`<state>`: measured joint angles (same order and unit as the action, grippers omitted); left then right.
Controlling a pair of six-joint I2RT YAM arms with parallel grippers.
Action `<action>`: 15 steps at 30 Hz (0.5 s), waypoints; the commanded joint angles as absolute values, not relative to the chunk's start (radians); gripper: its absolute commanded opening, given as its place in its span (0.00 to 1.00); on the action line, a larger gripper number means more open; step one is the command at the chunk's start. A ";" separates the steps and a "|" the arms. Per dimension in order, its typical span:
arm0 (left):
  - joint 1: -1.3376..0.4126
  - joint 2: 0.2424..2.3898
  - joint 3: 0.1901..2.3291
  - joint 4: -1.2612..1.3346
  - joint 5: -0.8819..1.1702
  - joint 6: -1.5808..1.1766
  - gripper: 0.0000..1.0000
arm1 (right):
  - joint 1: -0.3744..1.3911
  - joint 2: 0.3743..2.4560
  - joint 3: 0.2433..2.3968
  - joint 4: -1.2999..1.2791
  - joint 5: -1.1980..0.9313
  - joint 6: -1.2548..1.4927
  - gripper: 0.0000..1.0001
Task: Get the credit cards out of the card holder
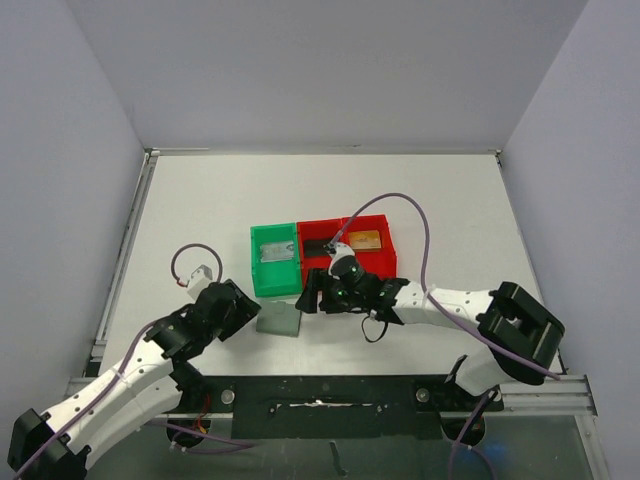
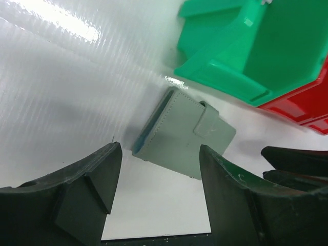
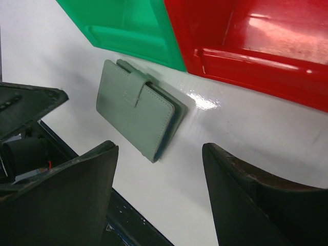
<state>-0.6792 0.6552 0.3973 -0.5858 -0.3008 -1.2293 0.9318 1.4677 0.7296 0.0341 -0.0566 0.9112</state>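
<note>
The left arm comes up from the near-left corner and stretches diagonally toward the middle of the table point(image 1: 200, 210). Its wrist is low and the left gripper point(image 2: 160, 166) points at the left side of the card holder point(image 1: 279, 319). Its jaws stand apart with nothing between them. The holder lies just beyond the fingertips and they do not touch it.

The right arm is folded more sharply. Its bulky elbow sits at the near right, and the forearm runs leftward along the near side of the red bins. The right gripper point(image 3: 159, 154) tilts down toward the holder from the far right. Its jaws are also spread and grip nothing; the holder rests on the table ahead of them.

The card holder lies flat on the white table, folded shut, with its tab strap across the grey-green cover. It sits between the two grippers, just on the near side of the green bin point(image 1: 275, 286), with a small gap between them.

Right of the green bin stand the middle red bin point(image 1: 320, 229) and the right red bin point(image 1: 386, 240), all three side by side. A pale card point(image 1: 272, 252) lies in the green bin.
</note>
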 commanded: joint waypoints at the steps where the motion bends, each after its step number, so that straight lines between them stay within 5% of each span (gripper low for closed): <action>1: -0.675 0.718 0.384 -0.450 -0.227 -1.256 0.59 | 0.940 1.533 0.818 0.119 -0.078 0.897 0.65; 15: -0.675 0.861 0.337 -0.294 -0.170 -1.203 0.45 | 0.958 1.713 0.953 0.028 -0.130 0.864 0.56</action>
<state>-0.6788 0.8429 0.3454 -0.3985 -0.2028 -1.2289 0.9459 1.6997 0.9077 0.0296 -0.1093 0.8917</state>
